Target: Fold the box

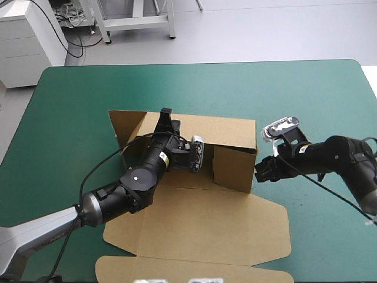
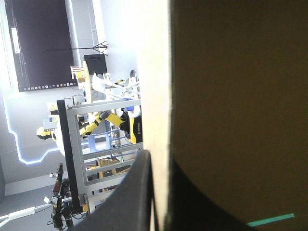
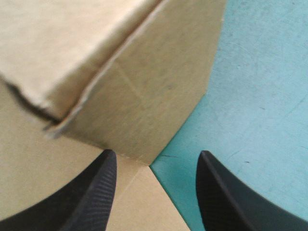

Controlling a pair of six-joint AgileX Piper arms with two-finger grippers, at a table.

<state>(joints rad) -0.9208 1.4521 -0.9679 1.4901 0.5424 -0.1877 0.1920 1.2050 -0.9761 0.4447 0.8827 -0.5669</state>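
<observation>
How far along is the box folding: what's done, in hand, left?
Done: the box's far and right walls stand. In hand: left gripper clamps the far wall; right gripper, open, sits at the right wall's corner. Left: tucking the walls; the lid lies flat.

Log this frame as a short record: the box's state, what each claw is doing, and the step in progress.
box state: box partly formed; far and right walls raised, lid flat toward the table's near edge
left claw: left claw reaches into the box, shut on its far wall
right claw: right claw open, low at the box's right corner, nothing between its fingers
step: walls being set up; box not finished
</observation>
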